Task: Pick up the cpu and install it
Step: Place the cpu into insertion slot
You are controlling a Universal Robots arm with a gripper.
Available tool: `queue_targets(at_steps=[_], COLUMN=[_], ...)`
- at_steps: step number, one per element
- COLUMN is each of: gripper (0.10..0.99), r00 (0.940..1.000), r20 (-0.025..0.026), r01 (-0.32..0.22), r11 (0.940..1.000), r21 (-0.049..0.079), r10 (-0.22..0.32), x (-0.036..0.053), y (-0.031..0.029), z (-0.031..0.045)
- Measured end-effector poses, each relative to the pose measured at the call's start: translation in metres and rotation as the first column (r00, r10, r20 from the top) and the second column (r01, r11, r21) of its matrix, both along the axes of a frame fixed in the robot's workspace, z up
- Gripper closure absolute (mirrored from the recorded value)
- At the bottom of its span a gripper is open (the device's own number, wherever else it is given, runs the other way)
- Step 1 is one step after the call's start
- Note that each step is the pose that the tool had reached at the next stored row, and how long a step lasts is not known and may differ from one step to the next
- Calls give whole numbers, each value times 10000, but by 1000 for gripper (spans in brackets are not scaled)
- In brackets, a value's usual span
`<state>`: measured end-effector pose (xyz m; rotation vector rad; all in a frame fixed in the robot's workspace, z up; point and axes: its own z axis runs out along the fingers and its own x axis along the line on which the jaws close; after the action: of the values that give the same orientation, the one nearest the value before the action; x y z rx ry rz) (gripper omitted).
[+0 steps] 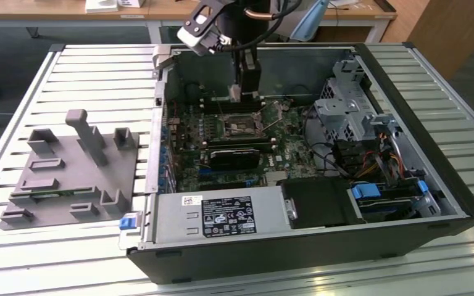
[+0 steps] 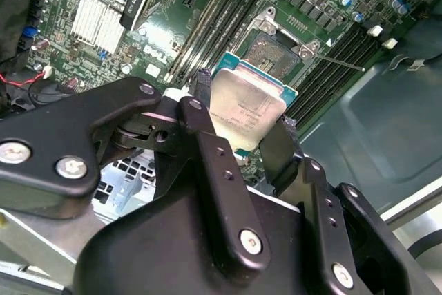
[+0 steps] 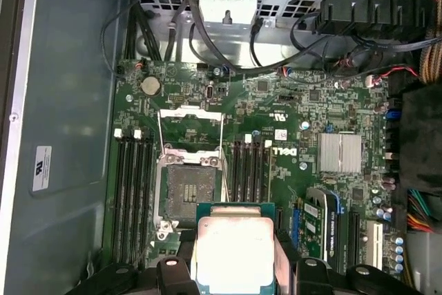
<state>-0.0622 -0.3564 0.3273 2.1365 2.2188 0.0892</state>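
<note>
The big slatted table [image 1: 23, 98] carries everything. On it lies the computer case [image 1: 320, 256], flat on its side with its cover off, so I can reach in from above. On the exterior view's left of the case sits the grey fixture [image 1: 64, 179], well apart from me. I think it is there to park parts.

Inside the case, the green motherboard [image 3: 276, 101] lies flat and faces up at me. My gripper [image 1: 244, 92] hangs straight down inside the case, above the far part of the board. My two black fingers [image 2: 207, 136] are set wide apart on the cpu [image 2: 245, 105], one on each side edge, so its flat faces are free.

The socket [image 3: 188, 191] is open, with its metal frame flipped back, so I judge it is ready for the chip. The cpu is a small thing. It is in my grip, in the air, shiny side toward my wrist. It is near the socket but not touching it. It looks about level with the board, which should help it go in flat.
</note>
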Motion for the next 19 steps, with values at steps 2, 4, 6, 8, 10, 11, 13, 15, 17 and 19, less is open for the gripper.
queue_targets(at_steps=[2, 4, 6, 8, 10, 11, 13, 15, 17, 19], gripper=[553, 553, 553, 553, 553, 553, 553, 553, 553, 553], r00=[10000, 10000, 10000, 10000, 10000, 10000, 10000, 10000, 10000, 10000], r20=[0, -1, -1, 0, 0, 0, 0, -7, -14, -17], r01=[1, 4, 10, 21, 41, 59, 82, 91, 97, 98], r11=[10000, 10000, 10000, 10000, 10000, 10000, 10000, 10000, 10000, 10000], r21=[0, -1, -1, -1, 0, 0, 0, -2, -1, -1], r10=[-1, -4, -10, -21, -41, -59, -82, -91, -97, -98], x=[0, 0, 0, 0, 0, 0, 0, 1, 6, 21], y=[0, 2, 8, 17, 27, 32, 38, 55, 76, 108], z=[-10, -23, -38, -54, -71, -78, -95, -125, -161, -197])
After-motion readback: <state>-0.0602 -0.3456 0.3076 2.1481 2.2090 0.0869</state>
